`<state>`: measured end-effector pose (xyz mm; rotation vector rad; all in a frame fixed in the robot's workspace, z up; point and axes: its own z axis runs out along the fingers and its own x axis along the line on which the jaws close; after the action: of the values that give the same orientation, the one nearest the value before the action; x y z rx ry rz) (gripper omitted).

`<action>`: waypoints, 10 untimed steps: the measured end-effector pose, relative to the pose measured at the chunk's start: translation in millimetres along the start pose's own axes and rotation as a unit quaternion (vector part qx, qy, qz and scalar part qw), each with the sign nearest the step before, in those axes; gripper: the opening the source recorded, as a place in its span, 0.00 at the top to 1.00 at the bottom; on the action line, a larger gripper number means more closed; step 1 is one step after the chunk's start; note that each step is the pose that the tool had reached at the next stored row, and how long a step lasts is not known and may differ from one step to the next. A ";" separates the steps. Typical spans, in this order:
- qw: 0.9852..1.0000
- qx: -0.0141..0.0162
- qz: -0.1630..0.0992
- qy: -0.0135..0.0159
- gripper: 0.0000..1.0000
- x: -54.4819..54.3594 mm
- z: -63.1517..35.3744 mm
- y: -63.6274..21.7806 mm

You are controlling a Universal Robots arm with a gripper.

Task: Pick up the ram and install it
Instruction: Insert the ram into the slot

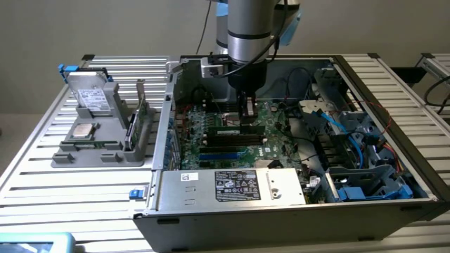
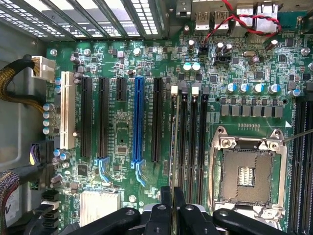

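My gripper (image 1: 246, 121) reaches down into the open computer case (image 1: 365, 205), over the motherboard (image 1: 274, 145). Its fingers are shut on the top edge of the ram (image 1: 233, 128), a thin green stick with a pale label. The ram lies level along the memory slots (image 1: 235, 139), right at the first one. In the wrist view the dark fingers (image 2: 166, 208) stand close together at my gripper (image 2: 173, 203). The ram (image 2: 173, 147) runs away from them edge-on as a thin pale line over a black slot with white latches (image 2: 174, 90).
An empty processor socket (image 2: 247, 174) lies beside the memory slots, and long expansion slots (image 2: 137, 120) lie on the other side. Blue and black cables (image 1: 338, 132) crowd the case at the exterior view's right. A grey holder (image 1: 105, 150) outside the case carries a silver chip (image 1: 84, 130), a drive (image 1: 91, 97) and an upright green card (image 1: 140, 113).
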<state>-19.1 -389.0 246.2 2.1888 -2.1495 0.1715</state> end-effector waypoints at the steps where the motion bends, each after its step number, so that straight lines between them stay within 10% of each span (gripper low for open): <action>1: 1.000 0.000 0.000 0.000 0.87 -0.1 0.6 0.1; 10: 1.000 0.002 0.000 0.003 0.87 -1.4 7.5 0.7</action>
<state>-19.5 -388.6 238.6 2.1885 -2.1476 0.1808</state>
